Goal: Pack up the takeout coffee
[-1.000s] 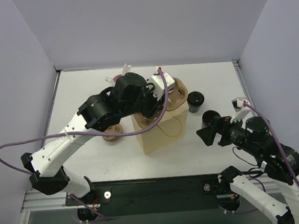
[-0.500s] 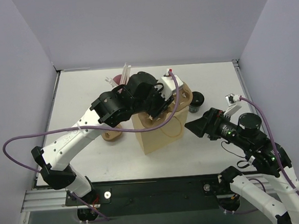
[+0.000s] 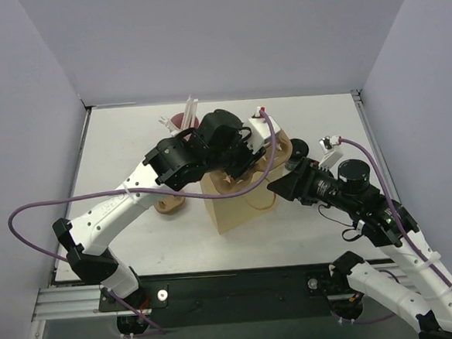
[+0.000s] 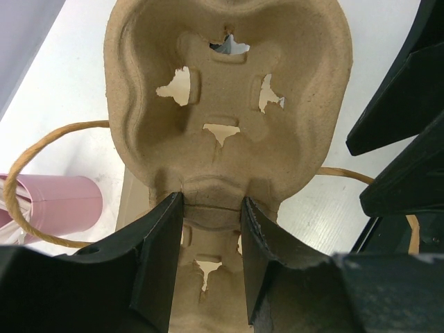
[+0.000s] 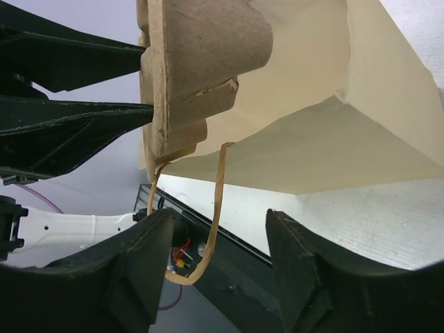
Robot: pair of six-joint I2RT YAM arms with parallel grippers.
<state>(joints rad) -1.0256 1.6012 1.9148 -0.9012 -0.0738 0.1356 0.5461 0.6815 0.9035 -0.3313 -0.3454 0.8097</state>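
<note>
White table [image 3: 131,145], bare lavender walls [image 3: 34,90] on three sides. Brown paper bag [image 3: 240,209] stands open approx mid-table. A black-lidded coffee cup [image 3: 299,147] sits at its 2 o'clock, and a pink cup [image 3: 178,122] w/ straws at its 11 o'clock.

Left gripper [image 4: 210,201]: jaws narrowed to a small gap, pinching the centre ridge of the pulp cup carrier [image 4: 222,104]. The carrier is held roughly flat over the bag mouth, its wells empty.

Right gripper [image 5: 220,216]: jaws about half open, nothing gripped. It sits high at the bag's 3 o'clock side. The bag's twine handle [image 5: 216,194] hangs in the gap between the fingers; can't tell if it touches either one.

Top view gives the layout, but the left arm covers most of the carrier and the grip. Left wrist cam shows the pinch itself, plus the pink cup and the handle loop at 8 o'clock. Right wrist cam looks from the side: bag's side wall, carrier edge-on, left arm's fingers [image 5: 76,125] coming in from 9 o'clock.
</note>
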